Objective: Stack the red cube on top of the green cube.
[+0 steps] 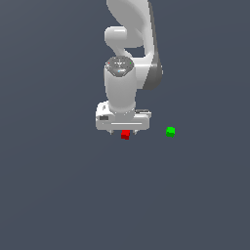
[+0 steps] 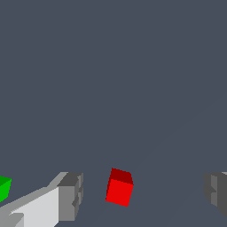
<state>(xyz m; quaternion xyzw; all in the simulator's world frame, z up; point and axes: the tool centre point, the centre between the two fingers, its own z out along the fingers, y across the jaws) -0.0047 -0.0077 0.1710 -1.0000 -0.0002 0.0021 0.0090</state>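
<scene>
While fingers [image 2: 73, 197] stand spread, red cube [image 2: 119, 188] between, untouched

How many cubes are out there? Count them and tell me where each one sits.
2. The red cube lies under the gripper, between its open fingers. The green cube sits apart, toward the exterior view's right. Neither view shows any others.
</scene>
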